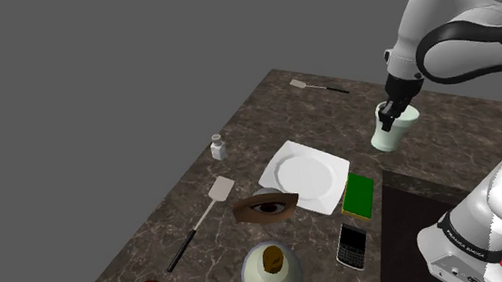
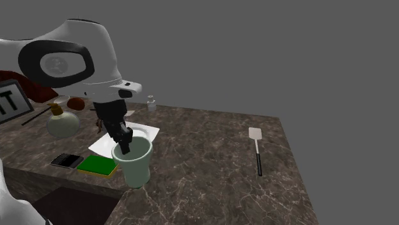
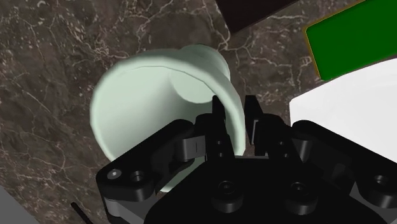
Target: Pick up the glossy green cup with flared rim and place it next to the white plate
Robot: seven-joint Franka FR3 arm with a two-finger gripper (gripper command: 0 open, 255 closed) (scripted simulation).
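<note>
A pale green cup with a flared rim stands upright on the dark marble counter, near its edge and a short way from the white square plate. My gripper comes down on the cup from above. One finger is inside the cup and the other outside, shut on the rim wall on the side nearest the plate. I cannot tell whether the cup's base has left the counter.
A green flat pad and a black phone lie beside the plate. Two spatulas, a small bottle, an eye-patterned object and a round vase are spread over the counter.
</note>
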